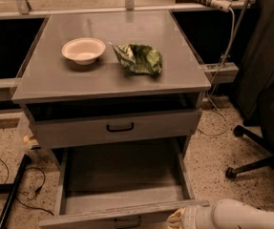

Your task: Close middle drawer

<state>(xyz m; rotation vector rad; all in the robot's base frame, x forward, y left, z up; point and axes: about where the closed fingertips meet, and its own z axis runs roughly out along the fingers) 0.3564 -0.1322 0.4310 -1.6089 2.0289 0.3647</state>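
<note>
While bowl [83, 50] and bag [141, 58] sit above, end effector [177, 219], state unclear, adjoins middle drawer [122, 175].

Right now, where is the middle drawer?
In the camera view the middle drawer is pulled far out at bottom centre, under the upper drawer; the tool is at its front's right end.

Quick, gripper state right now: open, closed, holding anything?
Gripper: cannot be told. It sits low in the camera view, at the right end of the pulled-out middle drawer front.
</note>
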